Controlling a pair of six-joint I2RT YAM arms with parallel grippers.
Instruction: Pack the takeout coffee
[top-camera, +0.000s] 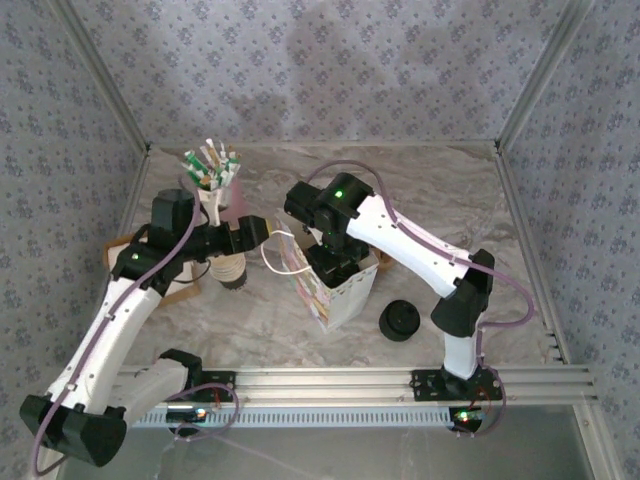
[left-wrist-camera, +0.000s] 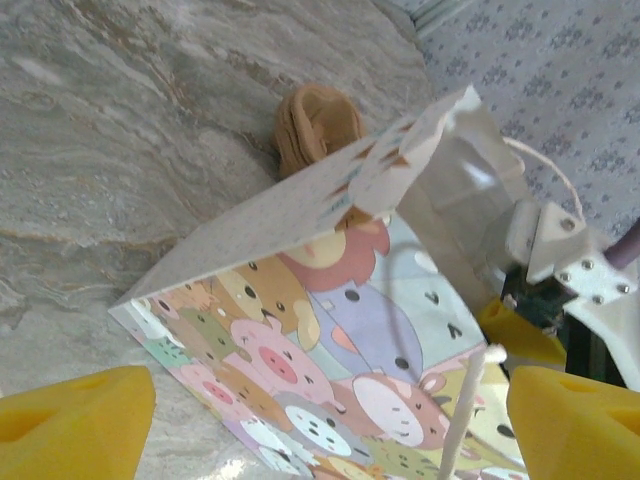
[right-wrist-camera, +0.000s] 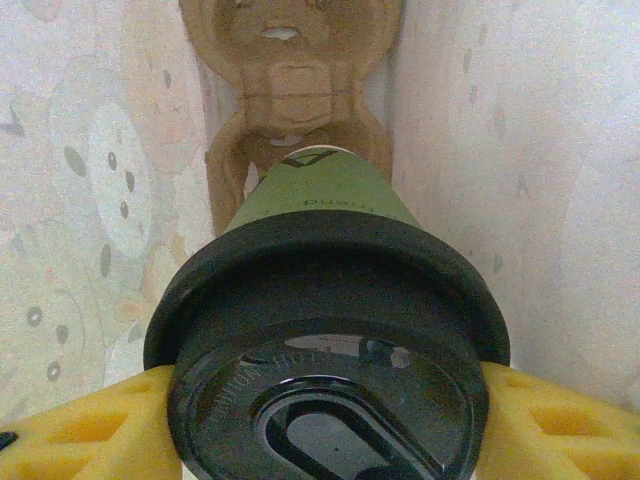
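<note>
Paper bag (right-wrist-camera: 540, 150) walls crowd the right pincer (right-wrist-camera: 325, 430), which is clamped on the green cup (right-wrist-camera: 320, 195) with its glossy black lid (right-wrist-camera: 330, 290). The left pincer (left-wrist-camera: 325, 425) gapes wide beside the bag, over the veined marble table (left-wrist-camera: 120, 120).

I am working in a lab test booth dressed as a café counter, not a real shop. Blue floral wallpaper (top-camera: 330, 70) covers the panels between bare metal frame posts (top-camera: 537, 72). The marble-look tabletop (top-camera: 440, 190) ends at a slotted aluminium rail (top-camera: 340, 378). The stock is coffee-bar props: a holder of sachets (top-camera: 210, 165), stacked cups (top-camera: 230, 268), spare black lids (top-camera: 401, 320), a cartoon paper bag (top-camera: 345, 300) and a lidded takeout coffee (right-wrist-camera: 320, 195).
</note>
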